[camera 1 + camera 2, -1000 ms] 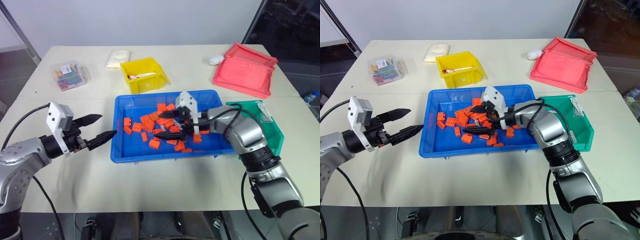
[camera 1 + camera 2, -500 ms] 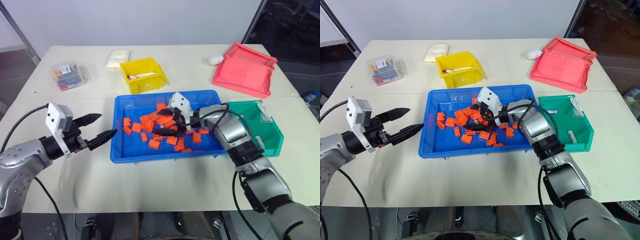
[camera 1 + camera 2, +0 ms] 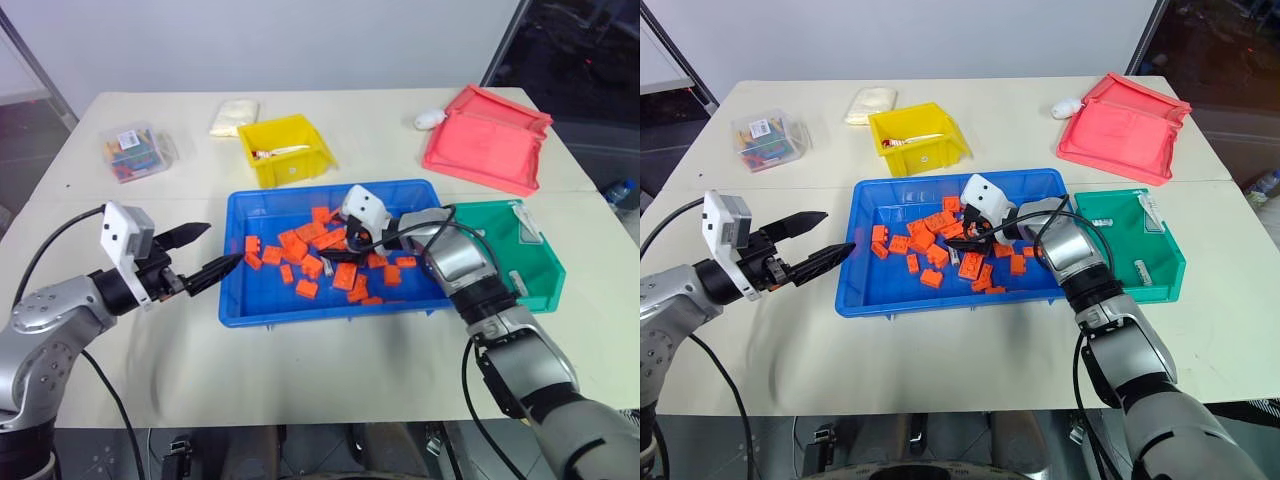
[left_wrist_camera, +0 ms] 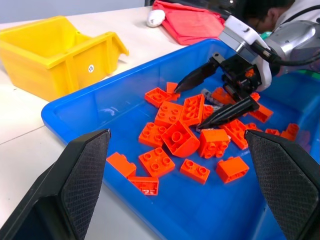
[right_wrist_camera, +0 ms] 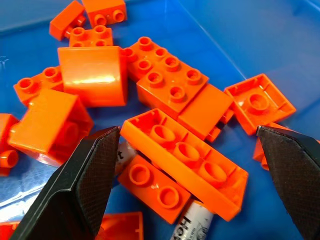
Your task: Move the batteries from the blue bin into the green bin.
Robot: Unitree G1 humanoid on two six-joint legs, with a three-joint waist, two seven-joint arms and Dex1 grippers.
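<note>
The blue bin [image 3: 300, 318] sits mid-table with several orange bricks [image 3: 300, 245] scattered in it. My right gripper [image 3: 338, 250] is low over the brick pile, open. In the right wrist view a silver-white battery [image 5: 192, 222] lies half buried under a long orange brick [image 5: 185, 160], between the spread fingers [image 5: 85, 185]. To the right of the blue bin stands the green bin [image 3: 545, 272], with two batteries [image 3: 527, 226] inside. My left gripper [image 3: 222, 245] hovers open and empty just outside the blue bin's left rim.
Behind the blue bin stands a yellow bin [image 3: 290, 150]. A red tray [image 3: 487, 140] lies at the back right with a small white object [image 3: 430, 120] beside it. A clear box of coloured pieces [image 3: 138, 150] and a white bag [image 3: 237, 115] sit at the back left.
My right gripper has pushed forward and dipped lower into the bricks, its wrist turning, still open. The left gripper has stayed where it was.
</note>
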